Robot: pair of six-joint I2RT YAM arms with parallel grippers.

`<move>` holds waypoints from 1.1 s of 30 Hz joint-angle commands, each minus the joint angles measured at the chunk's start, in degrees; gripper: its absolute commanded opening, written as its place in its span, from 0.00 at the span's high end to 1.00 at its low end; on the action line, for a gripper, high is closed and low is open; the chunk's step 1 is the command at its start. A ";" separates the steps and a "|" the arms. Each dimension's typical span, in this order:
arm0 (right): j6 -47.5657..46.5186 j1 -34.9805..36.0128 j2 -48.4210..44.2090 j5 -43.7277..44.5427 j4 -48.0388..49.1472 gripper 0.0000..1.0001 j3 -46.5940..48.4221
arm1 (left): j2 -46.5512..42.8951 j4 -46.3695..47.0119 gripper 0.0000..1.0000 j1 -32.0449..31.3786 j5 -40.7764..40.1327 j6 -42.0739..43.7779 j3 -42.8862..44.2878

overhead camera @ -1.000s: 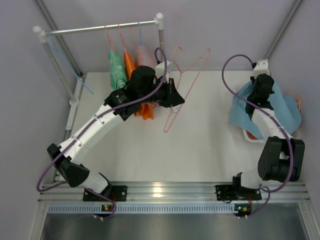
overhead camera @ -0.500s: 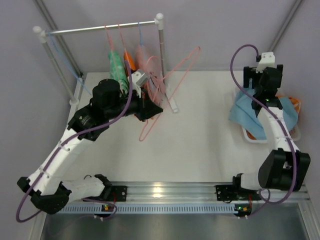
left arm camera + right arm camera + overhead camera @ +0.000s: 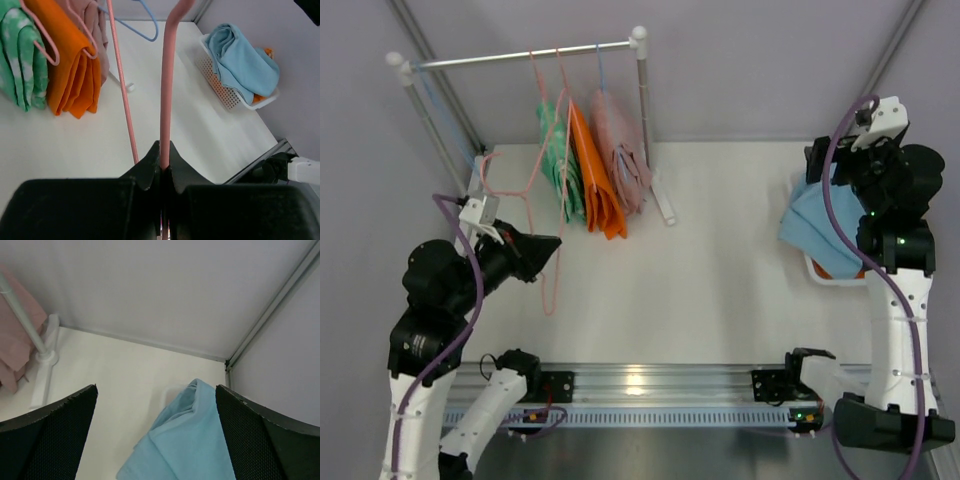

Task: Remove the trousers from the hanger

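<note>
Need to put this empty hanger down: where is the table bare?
Bare tabletop lies between the orange trousers and the basket, forward to the near edge. Crowded: under the rack at back left, and the basket, piled with light blue trousers.

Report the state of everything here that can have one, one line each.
left gripper, shut on the pink hanger
pink hanger, bare, held away from the rail
right gripper, open, empty
light blue trousers, no hanger, heaped in the white basket
orange trousers, folded, hanging from the rail
green garment, hanging from the rail
pink garment, hanging from the rail
</note>
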 commanded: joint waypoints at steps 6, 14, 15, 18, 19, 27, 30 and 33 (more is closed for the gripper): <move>0.99 5.07 3.83 -5.12 -13.43 0.00 4.96 | 6.41 -6.42 1.00 5.62 -9.16 -9.37 5.22; -0.94 6.65 3.21 -3.89 -12.29 0.01 2.68 | 16.17 -9.23 1.00 5.71 -20.52 -7.89 15.41; -1.12 6.65 3.30 -3.88 -11.94 0.00 2.59 | 18.35 -10.19 1.00 5.71 -21.13 -7.44 15.95; -1.21 6.65 3.83 -4.23 -11.59 0.01 2.94 | 23.44 -11.43 1.00 5.80 -22.19 -3.67 19.46; -1.21 6.65 4.00 -4.41 -11.59 0.01 3.03 | 24.95 -11.87 1.00 6.23 -22.19 -2.79 20.51; -1.47 6.65 3.74 -5.11 -10.97 0.00 3.03 | 44.11 -16.53 1.00 19.25 -5.69 3.98 36.61; -1.73 6.65 2.34 -5.29 -10.36 0.00 1.54 | 49.54 -15.21 1.00 23.46 -0.24 6.44 41.69; -2.35 6.65 1.02 -5.47 -9.92 0.01 -0.31 | 54.75 -15.74 1.00 26.89 6.46 9.25 47.32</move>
